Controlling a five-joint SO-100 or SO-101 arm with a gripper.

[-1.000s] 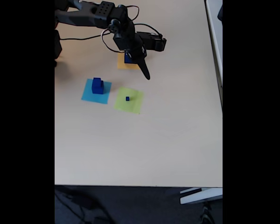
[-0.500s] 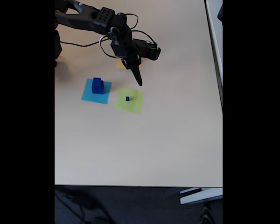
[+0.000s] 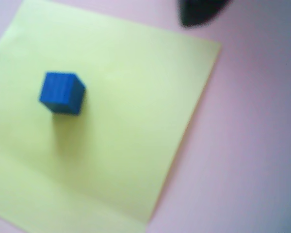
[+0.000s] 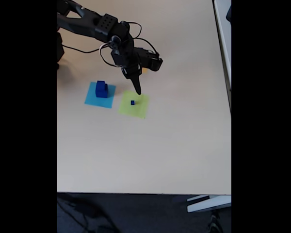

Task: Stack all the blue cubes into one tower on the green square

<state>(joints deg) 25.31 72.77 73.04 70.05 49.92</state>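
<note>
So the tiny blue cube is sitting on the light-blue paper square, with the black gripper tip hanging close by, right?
Not quite: the tiny blue cube sits on the green square, as the wrist view shows. The light-blue square in the fixed view carries a bigger blue stack. The gripper does hang close by.

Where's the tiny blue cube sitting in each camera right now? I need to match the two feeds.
Wrist view: the tiny blue cube sits left of centre, on the green square.
Fixed view: the same cube is near the picture's middle, just below the gripper.
Shared landmark: the green square under the cube.
</note>
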